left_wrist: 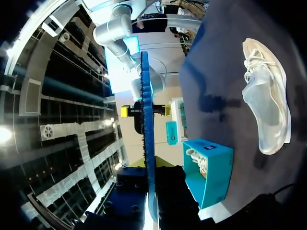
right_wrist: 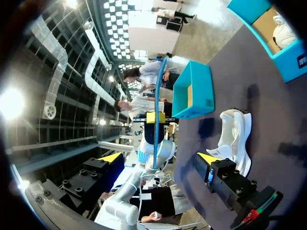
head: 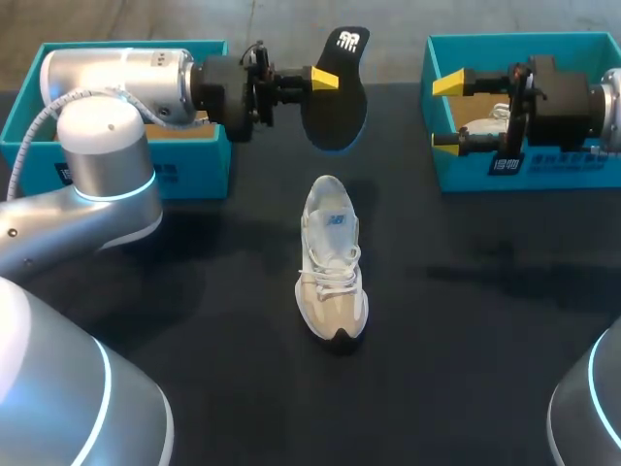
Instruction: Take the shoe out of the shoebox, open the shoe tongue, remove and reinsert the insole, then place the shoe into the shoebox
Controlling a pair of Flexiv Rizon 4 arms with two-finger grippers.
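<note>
Dark table: two teal boxes, two shoes, one insole, two grippers.
Head view: on the table (head: 485, 320) one shoe (head: 333, 272) lies in the middle, between the left box (head: 199, 170) and right box (head: 466, 175). A second shoe (head: 480, 126), mostly hidden, sits in the right box. The left gripper (head: 325, 80) clamps the insole (head: 335, 102) in the air beyond the shoe. The right gripper (head: 446, 114) is spread, holding nothing, by the right box. Left wrist view: the insole (left_wrist: 146, 143) shows edge-on, the fingers holding it in view on both sides. Right wrist view: fingers (right_wrist: 111, 157) wide apart, shoe (right_wrist: 235, 139) just beyond one of them.
</note>
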